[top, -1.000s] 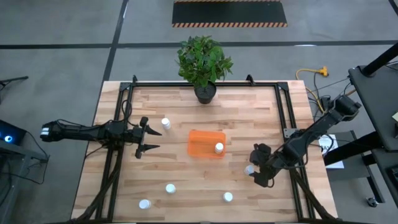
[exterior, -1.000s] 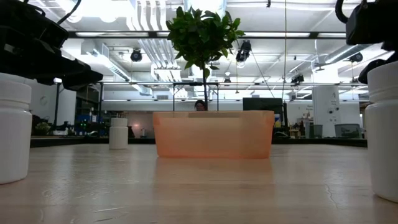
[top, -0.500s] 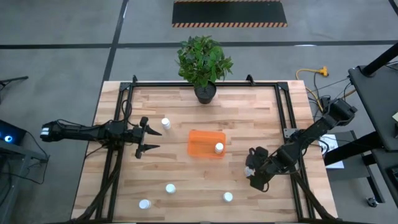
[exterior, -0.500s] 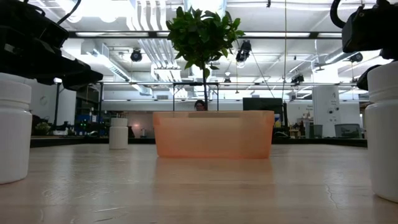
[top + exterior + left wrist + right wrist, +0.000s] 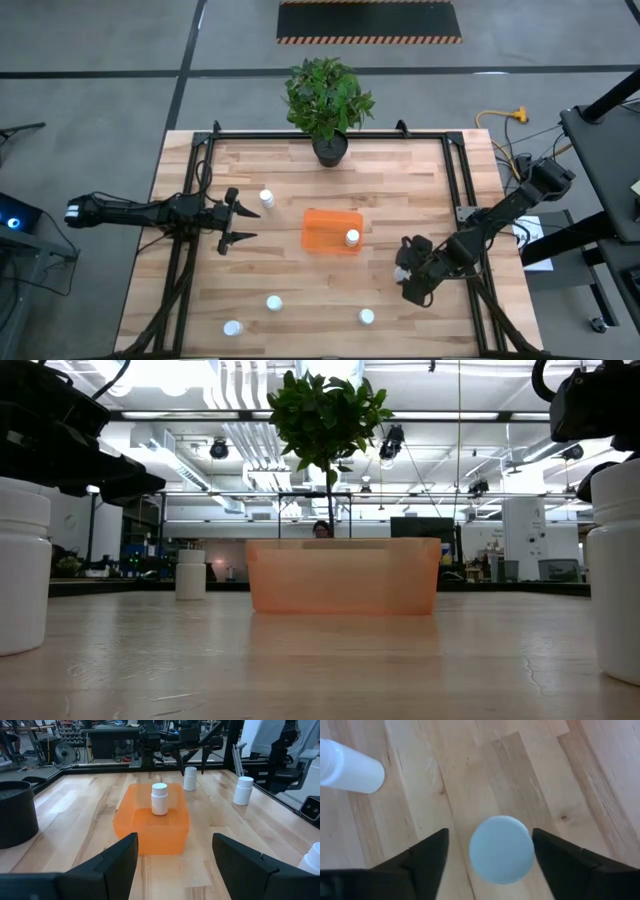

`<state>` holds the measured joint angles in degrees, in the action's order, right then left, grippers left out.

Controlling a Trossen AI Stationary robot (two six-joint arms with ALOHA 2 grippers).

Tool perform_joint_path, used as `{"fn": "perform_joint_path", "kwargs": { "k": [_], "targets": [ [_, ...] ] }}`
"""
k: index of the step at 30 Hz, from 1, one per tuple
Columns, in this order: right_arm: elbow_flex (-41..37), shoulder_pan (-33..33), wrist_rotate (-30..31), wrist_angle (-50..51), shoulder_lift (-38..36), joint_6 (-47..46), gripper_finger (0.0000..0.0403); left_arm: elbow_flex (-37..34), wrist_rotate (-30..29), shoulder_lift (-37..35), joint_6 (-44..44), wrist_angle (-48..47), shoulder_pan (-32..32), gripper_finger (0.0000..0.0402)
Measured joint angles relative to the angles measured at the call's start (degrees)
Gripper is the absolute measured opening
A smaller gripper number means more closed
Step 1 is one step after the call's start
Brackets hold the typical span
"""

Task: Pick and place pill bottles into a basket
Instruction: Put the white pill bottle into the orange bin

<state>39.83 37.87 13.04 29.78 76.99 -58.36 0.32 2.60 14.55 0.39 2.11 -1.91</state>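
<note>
Since a second ago the right hand (image 5: 404, 271) has crept toward nine o'clock over the bottle at the surface's (image 5: 300, 310) four-o'clock side, and its fingers have drawn inward — they straddle that bottle (image 5: 501, 849), seen cap-up between them in the right wrist view, with a sliver of wood showing on its left side only, so no firm grip can be told. Another bottle (image 5: 350, 766) shows beyond it in that view.

One container matters: the orange basket (image 5: 322, 229), near the middle of the surface. It holds a single pill bottle (image 5: 352, 238), upright in its four-o'clock corner. A black plant pot (image 5: 330, 150) with a leafy plant stands at the twelve-o'clock edge.

Six white bottles in all, counted from above: one in the basket, one under the right hand, one (image 5: 266, 198) at ten o'clock from the basket, and three along the six-o'clock side — (image 5: 273, 303), (image 5: 232, 328) and (image 5: 367, 317).

The left hand (image 5: 243, 222) waits at nine o'clock from the basket, fingers spread and empty, pointing toward it; the ten-o'clock bottle stands just beside it, apart from its fingers.

In the low view a person's head shows far off, just above the basket's rim.
</note>
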Motion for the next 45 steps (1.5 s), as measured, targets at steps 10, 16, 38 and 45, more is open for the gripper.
{"fn": "perform_joint_path", "kwargs": {
  "k": [10,16,38,45],
  "targets": [
    [0.06,-0.33,-0.26,-0.01,-0.61,-0.81,0.0145,0.0,0.01,-0.04,0.01,-0.01,0.0,0.0238],
    [0.02,-3.02,-3.03,1.05,-3.05,0.3,0.0145,0.0,0.01,-0.04,-0.01,-0.02,0.0,0.0238],
    [15.51,-26.64,-2.36,13.4,-5.15,27.76,0.0145,0.0,0.0,-0.07,0.0,-0.02,0.02,0.0238],
    [21.15,-34.0,-2.86,13.76,-1.59,35.98,0.0145,0.0,-0.01,-0.06,0.0,-0.02,0.02,0.0238]
  ]
}}
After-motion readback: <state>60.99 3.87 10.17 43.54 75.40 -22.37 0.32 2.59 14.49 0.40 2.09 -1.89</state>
